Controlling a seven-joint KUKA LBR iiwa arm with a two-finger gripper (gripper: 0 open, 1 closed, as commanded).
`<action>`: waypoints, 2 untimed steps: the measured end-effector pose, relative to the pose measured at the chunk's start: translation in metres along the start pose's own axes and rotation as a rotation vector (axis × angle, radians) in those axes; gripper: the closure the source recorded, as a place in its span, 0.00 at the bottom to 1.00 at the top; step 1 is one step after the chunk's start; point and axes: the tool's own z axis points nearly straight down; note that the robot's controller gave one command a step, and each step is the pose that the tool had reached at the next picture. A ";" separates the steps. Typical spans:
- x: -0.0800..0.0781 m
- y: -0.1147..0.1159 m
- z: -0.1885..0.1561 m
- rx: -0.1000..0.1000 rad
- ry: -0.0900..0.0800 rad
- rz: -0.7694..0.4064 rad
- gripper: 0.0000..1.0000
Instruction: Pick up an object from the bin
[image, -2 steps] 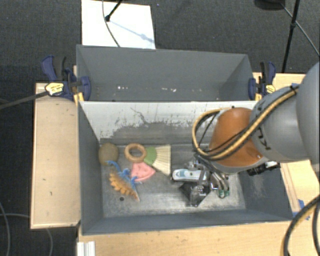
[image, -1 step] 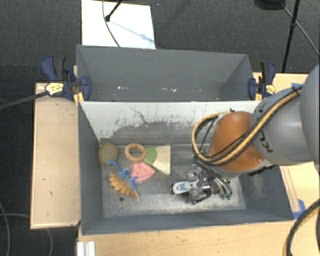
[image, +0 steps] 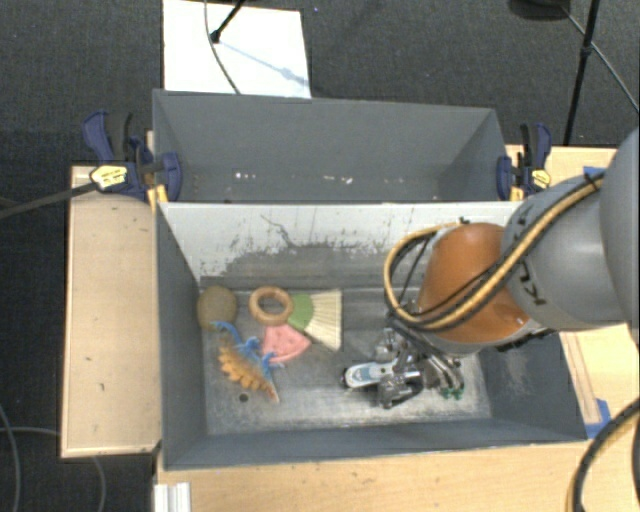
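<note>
One gripper (image: 402, 378) sits low on the near-right floor of the bin (image: 330, 425), partly hidden under the orange wrist cover (image: 465, 285); clenched or released, I cannot tell. A small white-and-blue object (image: 360, 376), hard to identify, lies just at its left. A toy heap (image: 265, 335) lies farther left.

A tan ring (image: 270, 304) is lying flat among a few loose things. Just left of the ring a dull brown ball (image: 216, 306) is sitting, close to it but apart. On the ring's right a fan-shaped brush (image: 322, 318) is resting right against it, green at the narrow end and cream at the spread bristles. On the camera side of the ring a pink piece (image: 286, 345) is lying. Left of that, a thin blue piece (image: 230, 333) is overlapping a jagged orange-brown leaf shape (image: 245, 368).
</note>
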 end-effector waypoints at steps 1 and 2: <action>0.001 0.000 -0.002 0.000 0.002 -0.001 1.00; 0.003 0.000 -0.014 -0.001 0.011 -0.001 1.00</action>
